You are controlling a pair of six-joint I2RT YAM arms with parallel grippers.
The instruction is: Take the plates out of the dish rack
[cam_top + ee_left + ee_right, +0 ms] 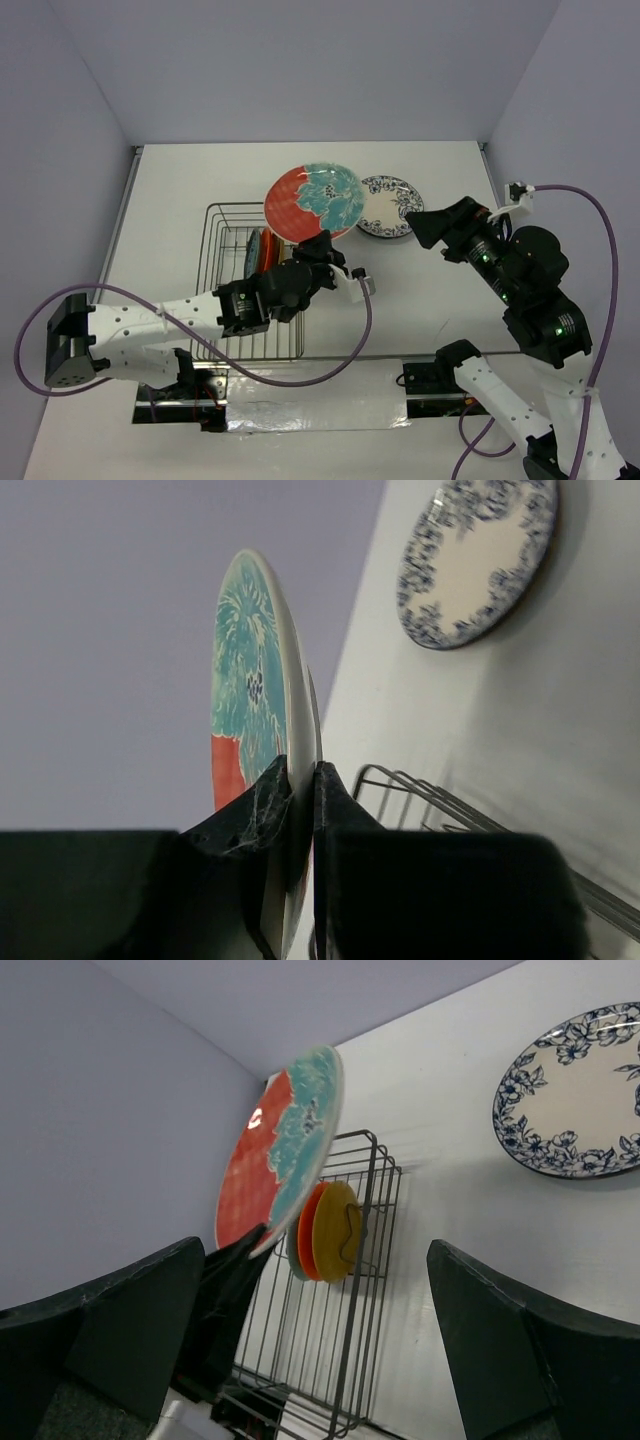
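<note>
Under my left gripper [322,242] sits the dish rack [212,262]. A yellow plate [336,1230] and an orange-rimmed one [306,1232] stand on edge between its prongs. Past my fingertips and off to the right, the white plate with a blue floral rim [388,206] lies flat on the table [430,300], apart from the rack. My right gripper [415,228] hangs just beside it, fingers spread wide and holding nothing.

The red plate with teal flowers [312,200] is above the rack's far end. It reaches away from my left fingers, tilted so that its painted face shows from above. Those fingers pinch its near rim, one on each face.
</note>
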